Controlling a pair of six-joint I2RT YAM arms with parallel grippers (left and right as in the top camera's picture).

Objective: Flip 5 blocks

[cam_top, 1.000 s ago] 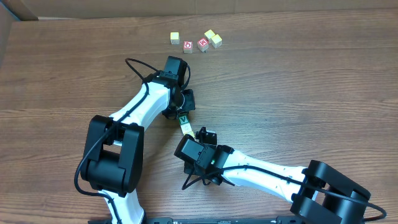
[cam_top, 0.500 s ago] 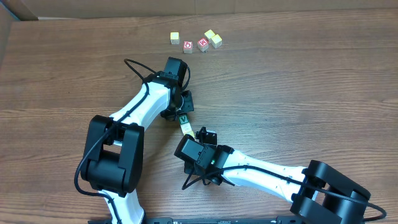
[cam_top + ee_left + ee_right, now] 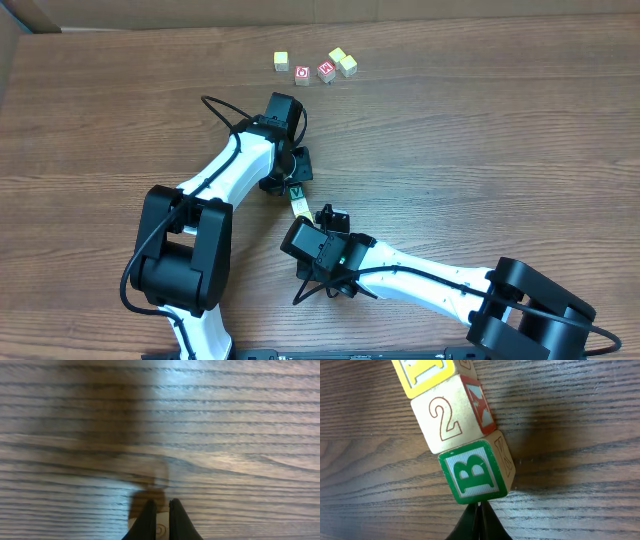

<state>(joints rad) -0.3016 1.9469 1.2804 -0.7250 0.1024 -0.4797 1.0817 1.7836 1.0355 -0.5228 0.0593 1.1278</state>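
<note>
Both closed and empty, left gripper (image 3: 160, 509) and right gripper (image 3: 479, 512) bracket a row of blocks (image 3: 451, 419). An endwise push could buckle it.

Left claw (image 3: 292, 183), right claw (image 3: 318, 214) and the block row (image 3: 297, 200) between them crowded the desk (image 3: 500, 120) at centre; a cube cluster (image 3: 326, 71) blocked twelve o'clock. Three and nine o'clock lay open.
</note>
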